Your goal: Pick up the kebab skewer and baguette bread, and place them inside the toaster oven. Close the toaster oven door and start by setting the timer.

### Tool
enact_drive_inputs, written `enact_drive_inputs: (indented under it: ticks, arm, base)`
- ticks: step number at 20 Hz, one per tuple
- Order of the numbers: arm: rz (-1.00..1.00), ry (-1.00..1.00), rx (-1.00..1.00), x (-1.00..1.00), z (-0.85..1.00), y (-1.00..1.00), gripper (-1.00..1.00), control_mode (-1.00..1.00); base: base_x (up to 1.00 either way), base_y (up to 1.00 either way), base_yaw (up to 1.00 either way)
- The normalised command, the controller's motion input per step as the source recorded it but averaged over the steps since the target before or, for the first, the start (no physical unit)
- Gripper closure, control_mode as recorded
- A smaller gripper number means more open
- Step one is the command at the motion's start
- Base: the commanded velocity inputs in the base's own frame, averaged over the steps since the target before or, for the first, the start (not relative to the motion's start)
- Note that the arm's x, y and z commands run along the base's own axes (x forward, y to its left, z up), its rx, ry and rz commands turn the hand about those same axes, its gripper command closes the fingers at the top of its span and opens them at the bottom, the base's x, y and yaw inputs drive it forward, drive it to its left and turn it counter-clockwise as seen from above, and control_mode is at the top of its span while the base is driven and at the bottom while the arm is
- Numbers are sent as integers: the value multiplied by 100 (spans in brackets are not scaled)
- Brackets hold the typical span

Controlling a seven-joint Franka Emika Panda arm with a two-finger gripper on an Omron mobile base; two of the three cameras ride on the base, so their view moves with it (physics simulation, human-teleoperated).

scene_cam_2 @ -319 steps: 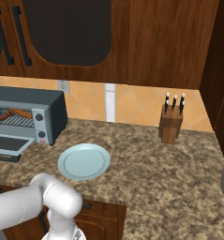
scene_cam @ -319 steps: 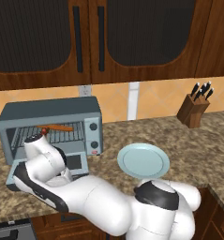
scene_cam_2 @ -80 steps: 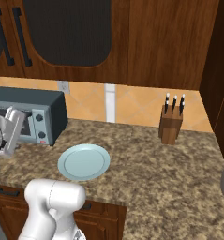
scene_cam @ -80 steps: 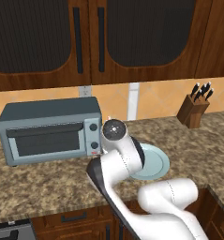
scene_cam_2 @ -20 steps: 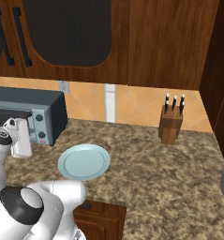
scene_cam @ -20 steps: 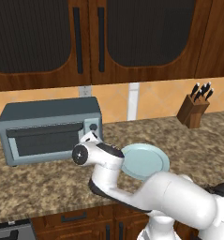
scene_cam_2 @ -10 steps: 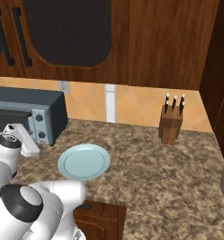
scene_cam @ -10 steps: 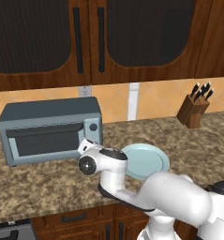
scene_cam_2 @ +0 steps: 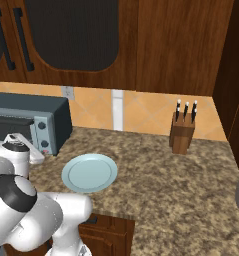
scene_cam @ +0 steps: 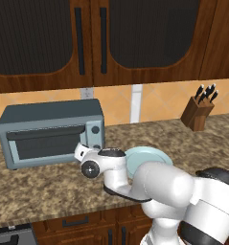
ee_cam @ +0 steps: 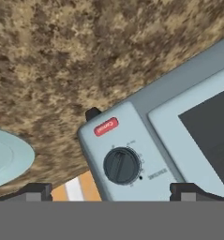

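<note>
Hand [ee_cam: 111, 190] spread wide and holding nothing, its fingertips [ee_cam: 36, 191] framing the round timer knob [ee_cam: 122, 165] on the toaster oven [scene_cam: 51, 131] control panel. That oven sits at the back left of the speckled brown granite tabletop [scene_cam_2: 176, 190], its door [scene_cam: 45, 142] shut. A pale blue plate [scene_cam_2: 89, 172] lies near the front edge, a wooden knife block [scene_cam_2: 182, 130] toward the back right, dark wood cabinets [scene_cam: 111, 43] above. The white arm [scene_cam: 154, 184] bends low across the front edge toward the oven.

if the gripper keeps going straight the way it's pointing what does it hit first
Most likely the round knob on the side panel of the toaster oven. In the hand view it sits just above and between the open gripper's fingers, though how far off it is remains unclear.
</note>
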Motion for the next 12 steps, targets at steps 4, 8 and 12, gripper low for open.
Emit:
enact_drive_inputs:
  ticks: [4, 8, 12]
  arm:
    - [1, 0, 0, 7, -11, 4, -100, -100]
    - [0, -2, -1, 0, -1, 0, -100, -100]
    - [0, -5, 0, 14, 0, 0, -100, -100]
  base:
    - [0, 0, 0]
    - [0, 0, 0]
    - [0, 0, 0]
